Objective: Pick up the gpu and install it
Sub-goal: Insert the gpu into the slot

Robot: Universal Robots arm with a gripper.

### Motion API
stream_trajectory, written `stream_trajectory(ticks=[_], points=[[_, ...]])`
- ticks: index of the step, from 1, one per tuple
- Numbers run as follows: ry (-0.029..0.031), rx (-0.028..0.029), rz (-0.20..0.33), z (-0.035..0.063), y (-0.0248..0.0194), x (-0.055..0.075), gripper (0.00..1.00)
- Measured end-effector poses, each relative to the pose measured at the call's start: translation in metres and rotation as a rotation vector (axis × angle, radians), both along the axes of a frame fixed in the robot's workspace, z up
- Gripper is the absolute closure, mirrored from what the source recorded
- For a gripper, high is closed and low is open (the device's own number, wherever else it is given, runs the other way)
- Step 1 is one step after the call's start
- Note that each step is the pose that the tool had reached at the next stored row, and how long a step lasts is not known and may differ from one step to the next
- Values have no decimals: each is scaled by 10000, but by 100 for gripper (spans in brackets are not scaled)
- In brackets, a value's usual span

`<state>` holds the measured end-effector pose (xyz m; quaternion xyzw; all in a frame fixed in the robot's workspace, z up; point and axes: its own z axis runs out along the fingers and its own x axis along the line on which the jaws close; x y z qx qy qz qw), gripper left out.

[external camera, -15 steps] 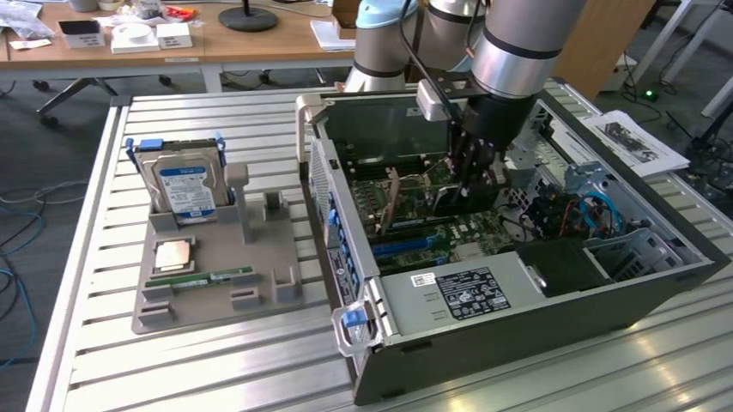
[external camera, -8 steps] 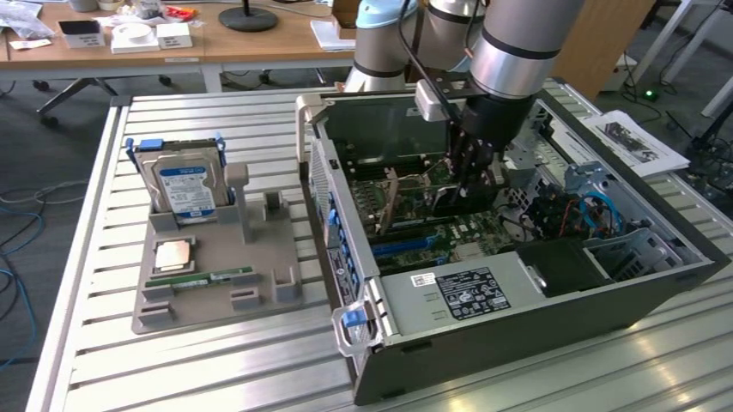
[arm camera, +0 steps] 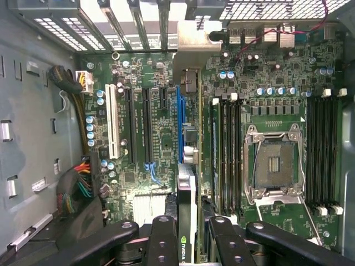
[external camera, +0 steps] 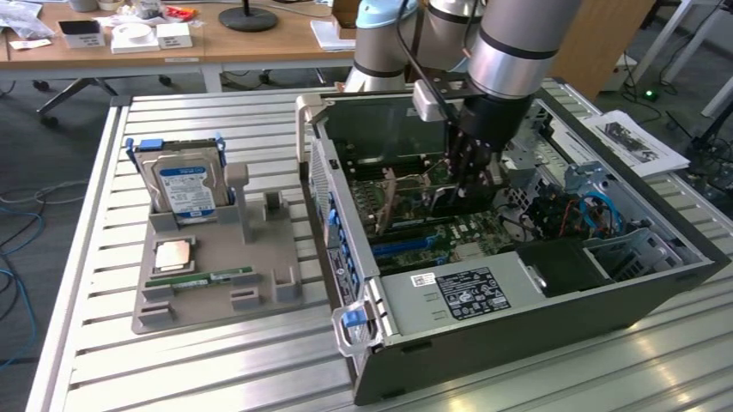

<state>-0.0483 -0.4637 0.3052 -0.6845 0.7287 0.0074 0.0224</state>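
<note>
Wrist view: gripper (arm camera: 188, 223) is clamped on the gpu (arm camera: 186, 194), holding the card edge-on just beside the blue slot (arm camera: 179, 119) on the motherboard (arm camera: 141, 166). I'd guess that's to line up its connector edge. Exterior view puts the gripper (external camera: 468, 184) down inside the open case (external camera: 641, 292).

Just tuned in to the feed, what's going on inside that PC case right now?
The arm's hand is down inside the open computer case, gripping the gpu edge-on. The card stands over the motherboard, lined up along the blue slot, with its metal bracket toward the case's rear openings. Whether it is fully seated cannot be told. On the exterior view's left, the hard drive and memory stick sit in the grey tray.
</note>
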Motion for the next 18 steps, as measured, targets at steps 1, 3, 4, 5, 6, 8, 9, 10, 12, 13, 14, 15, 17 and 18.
stream_trajectory(ticks=[1, 3, 4, 5, 6, 8, 9, 10, 12, 13, 14, 15, 17, 18], points=[[-2, 0, 0, 0, 0, -5, 73], [-2, 0, 0, 0, 0, -9, 73], [-2, 0, 1, 0, 0, -9, 73], [-2, 0, 1, 0, 0, -9, 73], [-2, 0, 1, 0, 0, -9, 73], [-2, 0, 0, 0, 0, -10, 73], [-1, 0, 0, 0, 0, -10, 73], [-2, 1, 0, 0, 0, -10, 73], [-2, 0, -3, 0, 0, -18, 73], [-1, 0, -1, 0, 0, -23, 73], [-2, 0, 0, 0, 0, -28, 73], [-3, 1, 0, 0, 0, -34, 73], [-3, 0, -1, 0, 0, -46, 73], [-3, 0, -1, 0, 0, -51, 73]])
